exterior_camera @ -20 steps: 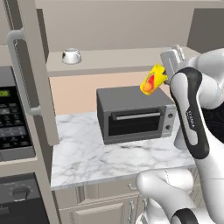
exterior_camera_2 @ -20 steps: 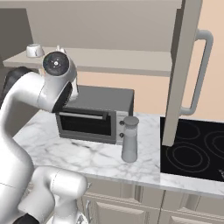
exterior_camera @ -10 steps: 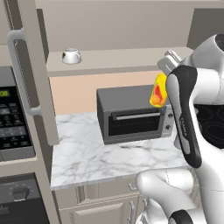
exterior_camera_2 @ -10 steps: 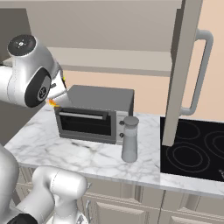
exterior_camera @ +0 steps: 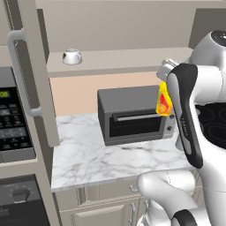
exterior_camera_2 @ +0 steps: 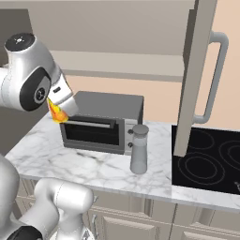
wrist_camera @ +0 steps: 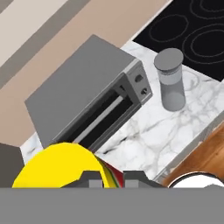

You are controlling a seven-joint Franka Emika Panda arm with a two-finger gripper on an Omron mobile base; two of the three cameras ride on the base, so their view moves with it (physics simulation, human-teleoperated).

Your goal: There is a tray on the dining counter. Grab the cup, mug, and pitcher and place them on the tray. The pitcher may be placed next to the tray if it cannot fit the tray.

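The cup (exterior_camera: 164, 100) is held clamped in the gripper (wrist_camera: 113, 177), raised above a marble counter (exterior_camera_2: 93, 164). A toaster oven (exterior_camera_2: 101, 123) and the pitcher (exterior_camera_2: 138, 149) stand there, cooktop (exterior_camera_2: 208, 159) to the right.

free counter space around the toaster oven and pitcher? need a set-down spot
Bare marble runs in front of and left of the toaster oven, out to the tall cabinet. In the right base view a narrower strip lies between the pitcher and the cooktop. Crowded: the pitcher stands close to the oven's front corner.
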